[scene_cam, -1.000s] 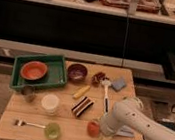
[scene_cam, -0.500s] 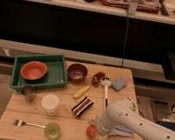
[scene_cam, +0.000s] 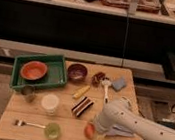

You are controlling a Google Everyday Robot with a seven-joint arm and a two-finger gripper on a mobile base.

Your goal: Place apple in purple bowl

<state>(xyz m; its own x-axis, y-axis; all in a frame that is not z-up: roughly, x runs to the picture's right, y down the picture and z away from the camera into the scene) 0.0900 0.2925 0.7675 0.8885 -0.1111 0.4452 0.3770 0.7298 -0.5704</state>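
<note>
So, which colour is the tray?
The tray is green, camera view; the gripper is at the apple.

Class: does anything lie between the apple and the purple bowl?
Yes: a dark striped object and a yellow item lie between the apple and the purple bowl. The end effector is right at the apple.

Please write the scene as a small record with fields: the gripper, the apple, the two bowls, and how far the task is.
gripper: the gripper is low at the small round red-orange apple, near the front edge of the wooden table
apple: front of the table, right of centre; in no bowl
purple bowl: the round dark purple bowl is at the back of the table, beside the green plastic tray, apart from the apple
orange bowl: the round orange bowl is inside the tray
task state: apple not yet in the purple bowl
</note>
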